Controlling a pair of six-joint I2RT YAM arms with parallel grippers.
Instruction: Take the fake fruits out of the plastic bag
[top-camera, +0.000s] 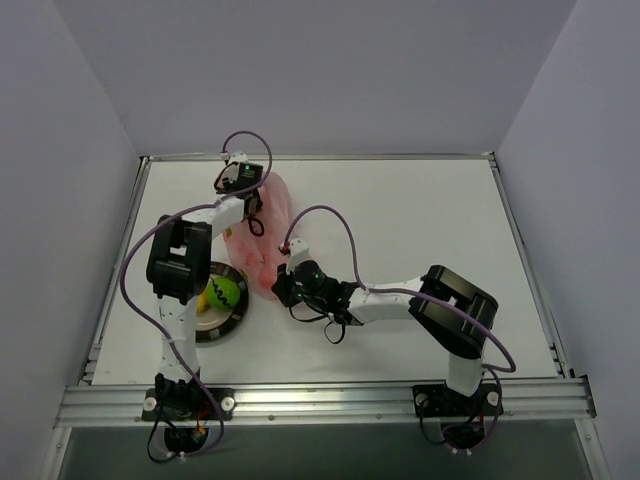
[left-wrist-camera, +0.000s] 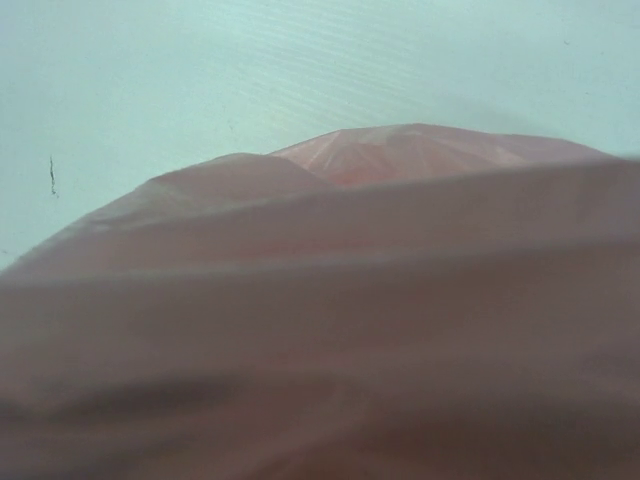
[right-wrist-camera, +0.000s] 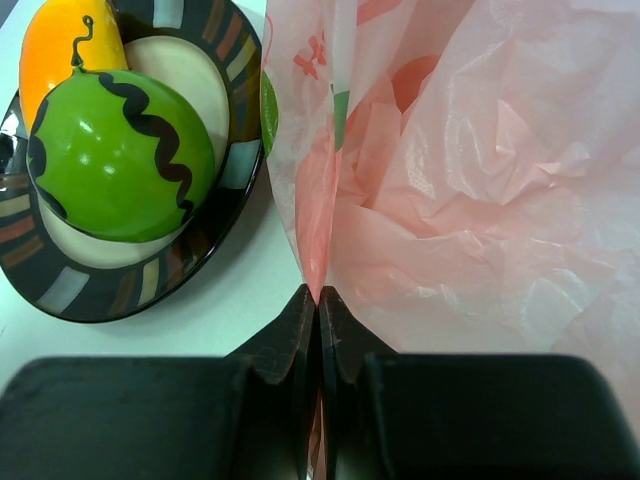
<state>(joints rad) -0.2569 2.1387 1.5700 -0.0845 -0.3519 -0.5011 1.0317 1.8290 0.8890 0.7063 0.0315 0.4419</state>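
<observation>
Right end effector (right-wrist-camera: 318, 300) clenched on plastic bag (right-wrist-camera: 480, 200) edge; left end effector (top-camera: 252, 215) grip — can't tell. Fake fruits (right-wrist-camera: 120, 150) sit on plate (right-wrist-camera: 90, 290). Risk: thin film tears or slips w/ pulling — bag drops.

**Pink, Lime-Green and Orange-Yellow Showing**

The plastic bag (right-wrist-camera: 480, 200) is showing translucent pink with small red and green prints. The round fruit (right-wrist-camera: 115, 160) is gleaming lime-green under a dark zigzag. The other fruit (right-wrist-camera: 60, 45) is glowing orange-yellow. The plate (right-wrist-camera: 120, 290) is wearing a dark rim of coloured blocks around cream.
</observation>
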